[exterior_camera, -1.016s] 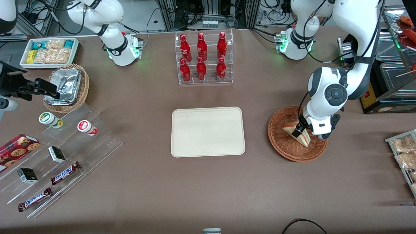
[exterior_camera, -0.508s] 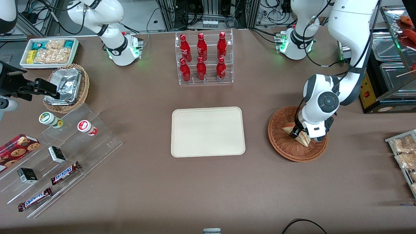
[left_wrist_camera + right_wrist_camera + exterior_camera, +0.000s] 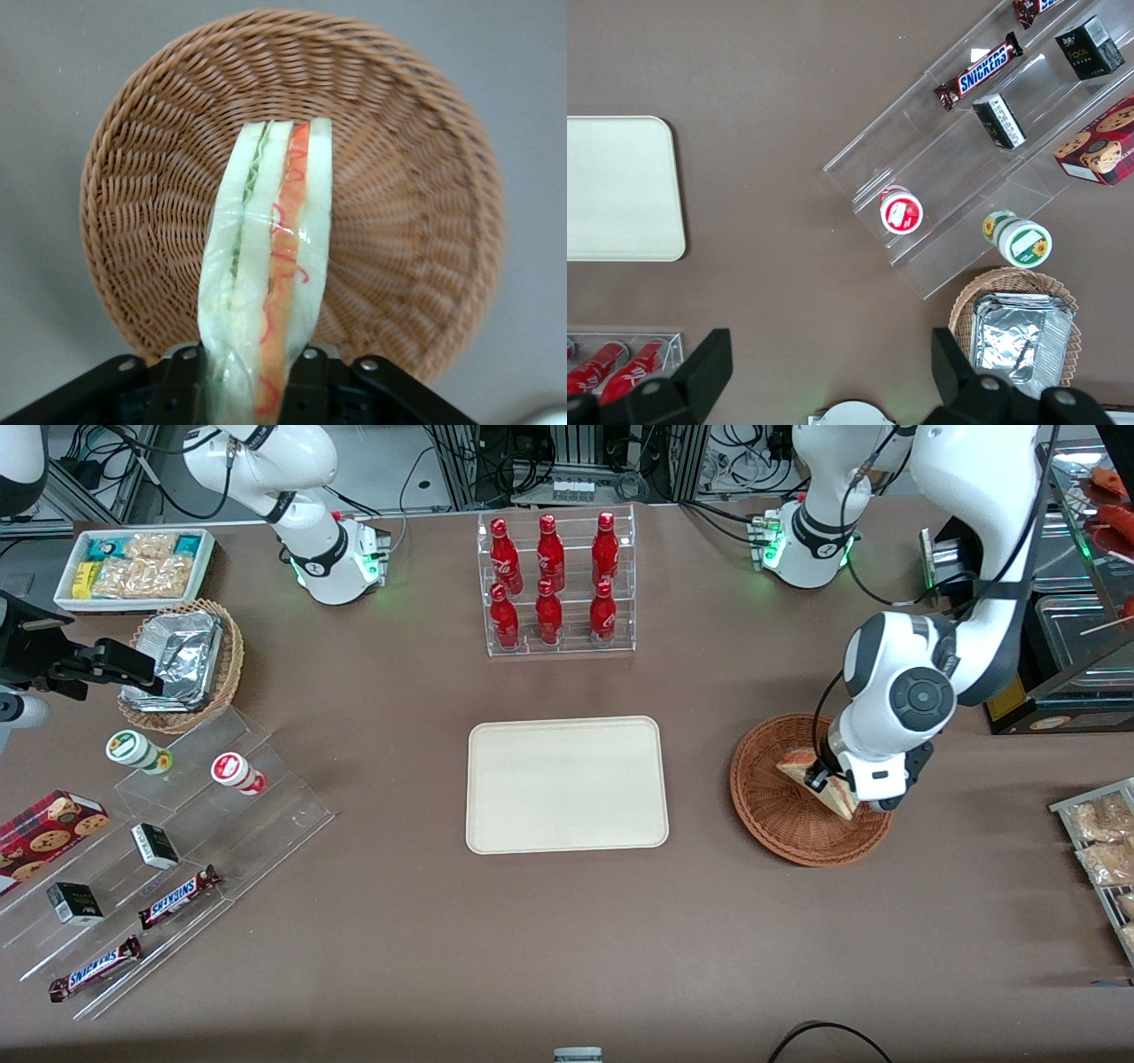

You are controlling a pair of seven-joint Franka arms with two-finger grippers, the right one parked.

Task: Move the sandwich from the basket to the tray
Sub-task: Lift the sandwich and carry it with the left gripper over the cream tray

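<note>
Gripper (image 3: 828,784) is clamped on the sandwich (image 3: 266,266) near its middle, wedge on edge above the basket (image 3: 425,177), presumably so it clears the rim for the carry to the tray (image 3: 567,784).

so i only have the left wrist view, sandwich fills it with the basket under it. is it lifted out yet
Observer: In the front view the sandwich is over the basket, shut in the gripper. I cannot tell whether it has cleared the weave.
Operator: where's the tray from there
Observer: The tray lies flat toward the parked arm's end of the table, apart from the basket, with bare table between them.
Operator: anything on the tray
Observer: Nothing rests on it in the front view.
Operator: what stands near it
Observer: A clear rack of red bottles, farther from the front camera than the tray.
</note>
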